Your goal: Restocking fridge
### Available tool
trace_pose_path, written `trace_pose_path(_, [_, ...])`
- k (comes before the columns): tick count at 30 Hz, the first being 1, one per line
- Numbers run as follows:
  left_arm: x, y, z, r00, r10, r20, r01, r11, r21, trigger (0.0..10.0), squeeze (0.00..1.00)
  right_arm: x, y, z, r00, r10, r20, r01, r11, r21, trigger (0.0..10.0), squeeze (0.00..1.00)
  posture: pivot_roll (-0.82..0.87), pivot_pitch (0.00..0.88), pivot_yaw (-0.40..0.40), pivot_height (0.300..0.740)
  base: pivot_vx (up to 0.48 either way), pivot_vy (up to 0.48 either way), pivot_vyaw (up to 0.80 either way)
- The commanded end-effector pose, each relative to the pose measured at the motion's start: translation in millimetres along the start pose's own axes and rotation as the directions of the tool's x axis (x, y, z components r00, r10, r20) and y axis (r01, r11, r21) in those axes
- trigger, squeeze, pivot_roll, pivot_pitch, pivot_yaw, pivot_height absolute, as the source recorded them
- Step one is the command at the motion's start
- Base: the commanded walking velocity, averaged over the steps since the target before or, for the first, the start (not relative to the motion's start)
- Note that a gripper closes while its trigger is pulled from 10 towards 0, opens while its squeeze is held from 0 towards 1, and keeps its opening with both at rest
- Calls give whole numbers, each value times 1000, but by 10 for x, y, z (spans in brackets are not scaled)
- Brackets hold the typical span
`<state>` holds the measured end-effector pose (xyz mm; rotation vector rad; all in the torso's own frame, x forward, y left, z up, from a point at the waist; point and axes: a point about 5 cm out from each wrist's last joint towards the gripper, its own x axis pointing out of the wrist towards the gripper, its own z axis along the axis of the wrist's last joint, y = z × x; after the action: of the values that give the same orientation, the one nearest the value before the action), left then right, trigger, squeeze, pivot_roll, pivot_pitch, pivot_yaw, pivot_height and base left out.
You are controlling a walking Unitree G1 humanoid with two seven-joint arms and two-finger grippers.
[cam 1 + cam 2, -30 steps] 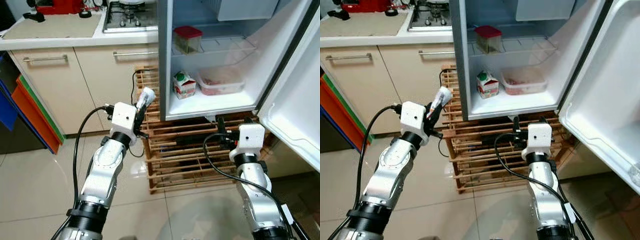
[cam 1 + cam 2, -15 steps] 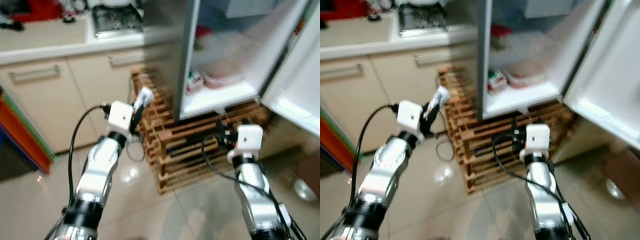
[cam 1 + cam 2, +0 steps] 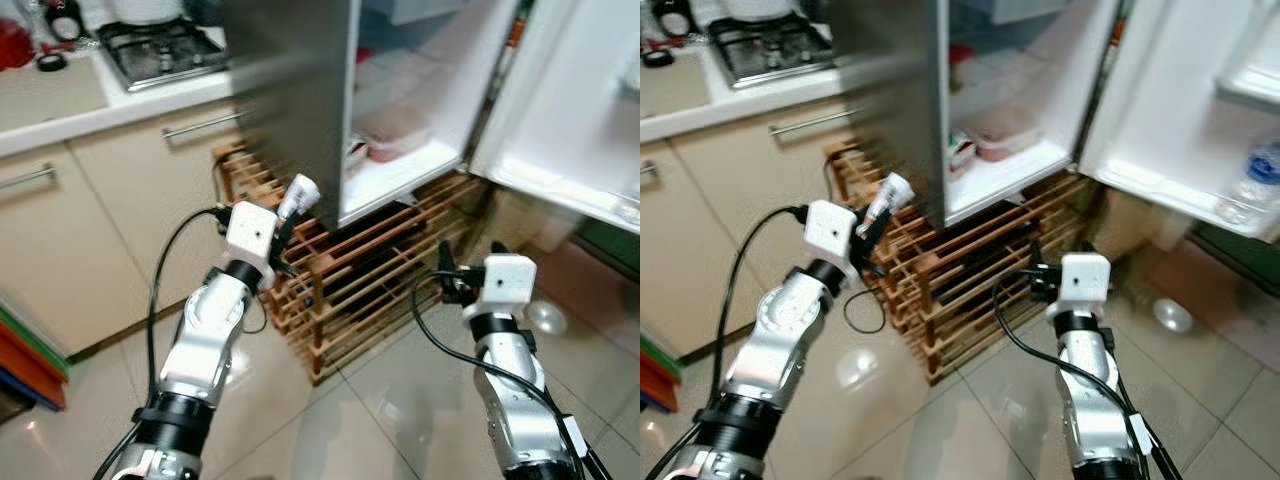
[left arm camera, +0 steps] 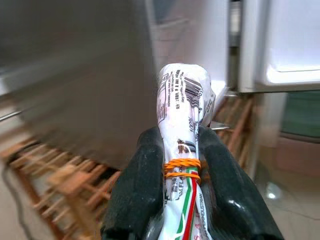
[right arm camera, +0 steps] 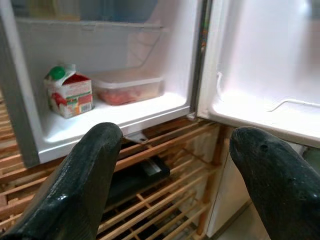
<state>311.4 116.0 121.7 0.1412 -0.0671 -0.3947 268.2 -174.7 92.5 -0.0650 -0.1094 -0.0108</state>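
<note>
The rolled packet [image 4: 181, 150] is clamped upright between the left gripper [image 3: 283, 222] fingers, probably to go in the fridge [image 3: 400, 120] at one o'clock. The right gripper [image 5: 180, 170] hangs empty, fingers spread wide, facing the carton [image 5: 69, 92].

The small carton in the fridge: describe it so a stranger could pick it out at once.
Look in the open fridge standing on a wooden rack. On its bottom shelf, the carton stands left of a flat clear plastic tub. It alone is upright and peaked, red and white, with a green cap.
</note>
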Motion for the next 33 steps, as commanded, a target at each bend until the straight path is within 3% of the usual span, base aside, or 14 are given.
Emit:
trace_pose_path(1, [-30, 20, -54, 1000, -4, -16, 4, 1000, 2, 10000, 0, 18, 90, 87, 996, 89, 28, -90, 996, 18, 10000, 0, 111, 9, 27, 728, 0, 0, -475])
trace_pose_path(2, [18, 24, -37, 1000, -13, -19, 13, 1000, 19, 10000, 0, -20, 150, 80, 981, 192, 9, -192, 981, 17, 10000, 0, 116, 11, 21, 720, 0, 0, -444])
trace_pose_path(3, [38, 27, -29, 1000, -17, -19, 17, 1000, 26, 10000, 0, -33, 160, 71, 976, 219, 0, -219, 976, 16, 10000, 0, 116, 11, 20, 715, 0, 0, -444])
trace_pose_path(7, [107, 31, 31, 999, -38, -4, 38, 998, 42, 10000, 0, -59, 140, 20, 968, 249, -28, -248, 969, 18, 10000, 0, 115, 8, 19, 703, 0, 0, -425])
trace_pose_path(13, [207, -79, 204, 990, -127, 66, 123, 990, 66, 10000, 0, -59, 53, -37, 981, 187, -56, -188, 982, -3, 10000, 0, 104, 0, 27, 672, 0, -243, -404])
trace_pose_path(19, [250, -166, 252, 982, -166, 91, 159, 984, 83, 10000, 0, -85, 125, -50, 977, 204, -60, -204, 979, 20, 10000, 0, 101, 0, 32, 639, 0, -441, -439])
trace_pose_path(25, [275, -128, 256, 986, -141, 92, 131, 986, 101, 10000, 0, -78, 94, -77, 981, 178, -75, -180, 984, -13, 10000, 0, 102, 0, 33, 625, 216, -403, -73])
trace_pose_path(33, [246, -44, 193, 994, -92, 67, 87, 993, 75, 10000, 0, -93, -60, -38, 995, 88, -50, -89, 996, -28, 10000, 0, 92, 6, 36, 625, 0, 0, 0])
